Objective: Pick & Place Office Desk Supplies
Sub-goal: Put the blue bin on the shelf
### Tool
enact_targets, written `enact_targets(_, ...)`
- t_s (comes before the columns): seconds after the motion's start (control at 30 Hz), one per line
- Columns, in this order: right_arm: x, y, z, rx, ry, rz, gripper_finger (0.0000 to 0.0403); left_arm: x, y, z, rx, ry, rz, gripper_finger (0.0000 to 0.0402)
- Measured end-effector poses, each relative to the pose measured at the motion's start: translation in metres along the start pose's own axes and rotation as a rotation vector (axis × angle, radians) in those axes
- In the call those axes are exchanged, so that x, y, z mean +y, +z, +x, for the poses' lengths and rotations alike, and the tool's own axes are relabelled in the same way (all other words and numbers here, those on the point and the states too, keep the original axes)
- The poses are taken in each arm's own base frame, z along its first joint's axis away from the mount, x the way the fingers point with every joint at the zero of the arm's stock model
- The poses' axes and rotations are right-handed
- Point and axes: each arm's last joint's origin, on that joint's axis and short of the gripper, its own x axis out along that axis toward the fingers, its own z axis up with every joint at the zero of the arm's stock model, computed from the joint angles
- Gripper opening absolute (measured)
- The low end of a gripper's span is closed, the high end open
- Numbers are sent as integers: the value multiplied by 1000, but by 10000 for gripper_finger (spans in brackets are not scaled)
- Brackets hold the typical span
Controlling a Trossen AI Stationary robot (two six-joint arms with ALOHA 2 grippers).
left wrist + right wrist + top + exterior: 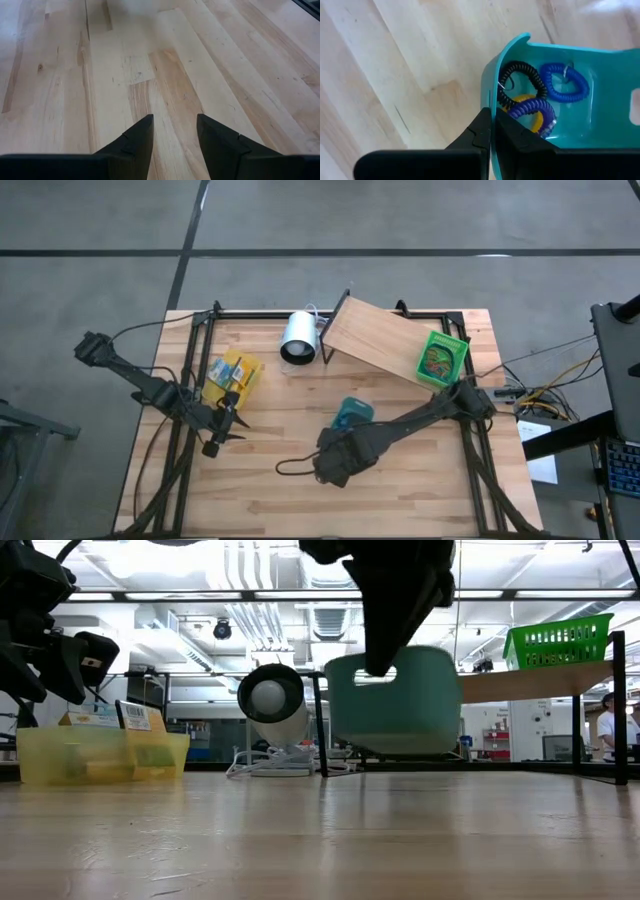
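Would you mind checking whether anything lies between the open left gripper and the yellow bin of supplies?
Nothing visible does. The left gripper hangs open over bare wood, and the table between it and the yellow bin shows no object. The right gripper, shut on the teal bin's wall, is off to the side.

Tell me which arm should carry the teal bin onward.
Right. The right gripper already has its fingers shut on the wall of the teal bin, which holds coiled loops and hangs off the table in the low view. The left gripper is open and empty, off by the yellow bin.
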Motion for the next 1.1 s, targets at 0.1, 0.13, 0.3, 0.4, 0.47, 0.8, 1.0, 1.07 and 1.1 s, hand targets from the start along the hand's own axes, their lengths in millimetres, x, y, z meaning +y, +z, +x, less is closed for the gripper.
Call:
enact_targets(0.1, 3, -2, -9, -8, -1, -54, 8, 0, 0, 0, 0, 0, 0, 152)
enact_targets(0.13, 4, -2, -14, -14, -4, -76, 8, 0, 0, 0, 0, 0, 0, 152)
enact_targets(0.3, 5, -6, -41, -51, -45, -189, 8, 0, 0, 0, 0, 0, 0, 152)
enact_targets(0.4, 1, -6, -59, -67, -72, -245, 8, 0, 0, 0, 0, 0, 0, 152)
enact_targets(0.47, -2, -4, -71, -80, -77, -246, 8, 0, 0, 0, 0, 0, 0, 152)
enact_targets(0.8, -34, 6, -135, -211, -25, -286, 8, 0, 0, 0, 0, 0, 0, 152)
enact_targets(1.0, -68, 13, -153, -239, -18, -221, 8, 0, 0, 0, 0, 0, 0, 152)
enact_targets(1.07, -80, 14, -157, -241, -23, -211, 8, 0, 0, 0, 0, 0, 0, 152)
enact_targets(1.1, -87, 14, -159, -242, -24, -208, 8, 0, 0, 0, 0, 0, 0, 152)
